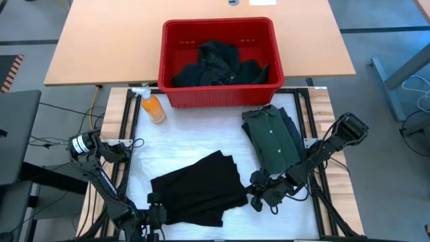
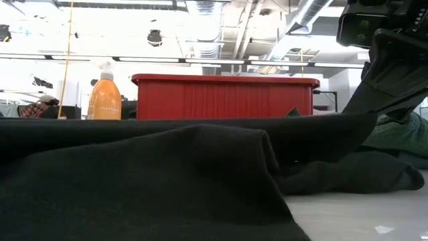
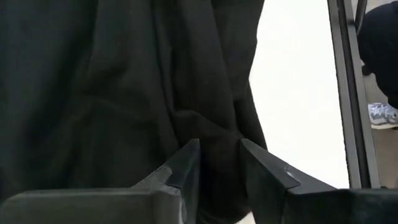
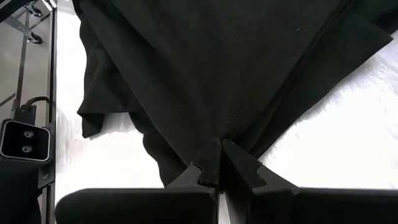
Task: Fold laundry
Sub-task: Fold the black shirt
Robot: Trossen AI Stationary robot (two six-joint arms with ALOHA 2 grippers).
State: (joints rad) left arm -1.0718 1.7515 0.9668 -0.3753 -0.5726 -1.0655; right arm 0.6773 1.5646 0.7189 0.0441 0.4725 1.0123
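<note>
Left gripper [image 3: 217, 165], near table edge: fingers narrowly parted over the black garment [image 1: 198, 188]; whether cloth is pinched cannot be told. Right gripper [image 4: 217, 158]: fingers pressed together, nipping that garment's right edge. Folded green shirt [image 1: 272, 138] beyond, by the right arm. Spray bottle [image 1: 152, 106], label unreadable. Red basket [image 1: 220, 101] farthest, holding more dark laundry [image 1: 218, 64], pieces indistinguishable.

White table [image 1: 195, 134] lies free between red basket [image 1: 218, 94], spray bottle [image 1: 153, 107] (left) and black garment [image 1: 198, 188].
</note>
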